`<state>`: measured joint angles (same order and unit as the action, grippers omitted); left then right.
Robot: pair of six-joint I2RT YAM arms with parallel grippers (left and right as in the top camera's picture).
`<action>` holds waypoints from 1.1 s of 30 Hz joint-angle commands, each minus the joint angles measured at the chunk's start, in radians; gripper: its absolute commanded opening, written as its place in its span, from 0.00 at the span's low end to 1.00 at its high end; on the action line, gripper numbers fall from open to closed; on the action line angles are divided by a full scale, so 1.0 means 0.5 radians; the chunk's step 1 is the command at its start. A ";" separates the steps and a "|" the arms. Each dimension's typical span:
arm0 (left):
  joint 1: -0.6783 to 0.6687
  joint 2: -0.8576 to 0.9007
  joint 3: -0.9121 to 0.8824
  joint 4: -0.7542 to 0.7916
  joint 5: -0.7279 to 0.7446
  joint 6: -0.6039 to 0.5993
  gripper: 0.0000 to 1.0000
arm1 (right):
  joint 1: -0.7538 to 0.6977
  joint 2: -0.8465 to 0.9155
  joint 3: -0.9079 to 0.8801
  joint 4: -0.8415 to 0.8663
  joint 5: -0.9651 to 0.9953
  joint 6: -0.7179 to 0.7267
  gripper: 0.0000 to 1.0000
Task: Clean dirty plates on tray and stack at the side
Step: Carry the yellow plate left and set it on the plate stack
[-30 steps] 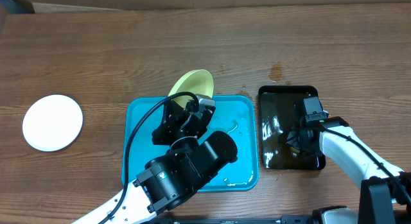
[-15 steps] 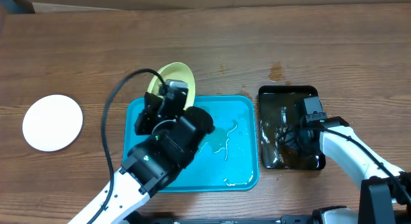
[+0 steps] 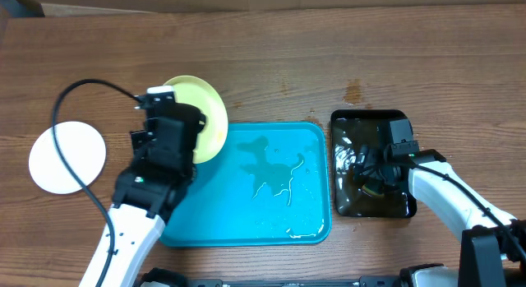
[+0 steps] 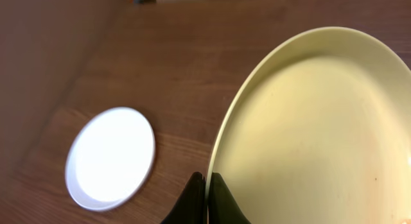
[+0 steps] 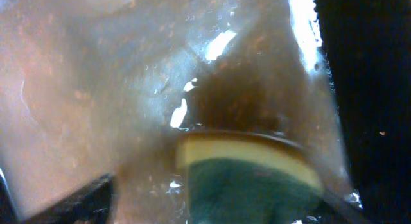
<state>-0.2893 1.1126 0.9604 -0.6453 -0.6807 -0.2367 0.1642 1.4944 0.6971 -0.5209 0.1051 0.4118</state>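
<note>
My left gripper (image 4: 209,189) is shut on the rim of a pale yellow-green plate (image 4: 308,134), held tilted above the table. From overhead this plate (image 3: 207,114) hangs just past the back left corner of the turquoise tray (image 3: 205,229), which holds only streaks of water (image 3: 275,176). A white plate (image 3: 67,157) lies flat on the table at the far left, also in the left wrist view (image 4: 110,156). My right gripper (image 3: 371,173) sits low in the black tray, open, with a green and yellow sponge (image 5: 250,179) lying between its fingers.
The glossy black tray (image 3: 370,122) right of the turquoise one holds murky water. A small brown stain (image 3: 353,94) marks the wood behind it. The left arm's cable (image 3: 62,122) loops above the white plate.
My left arm has carried the yellow-green plate leftward, from over the tray's back edge to beyond its left corner. The right gripper has opened off the sponge in the black tray.
</note>
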 commanded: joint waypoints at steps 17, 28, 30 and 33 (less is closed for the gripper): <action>1.751 0.258 0.034 0.001 1.006 -0.426 0.04 | -0.005 0.001 0.005 0.038 -0.185 0.013 1.00; 2.264 0.795 0.035 0.361 1.472 -0.425 0.07 | -0.005 0.001 0.005 0.038 -0.186 0.014 1.00; 2.294 0.816 0.035 0.420 1.506 -0.425 0.07 | -0.005 0.001 0.005 0.039 -0.185 0.013 1.00; 2.296 0.816 0.035 0.503 1.505 -0.425 0.11 | -0.005 0.001 0.005 0.041 -0.185 0.013 1.00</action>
<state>0.8532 1.5162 0.9604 -0.4248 0.0208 -0.4397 0.1635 1.4944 0.6971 -0.5083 0.0200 0.4179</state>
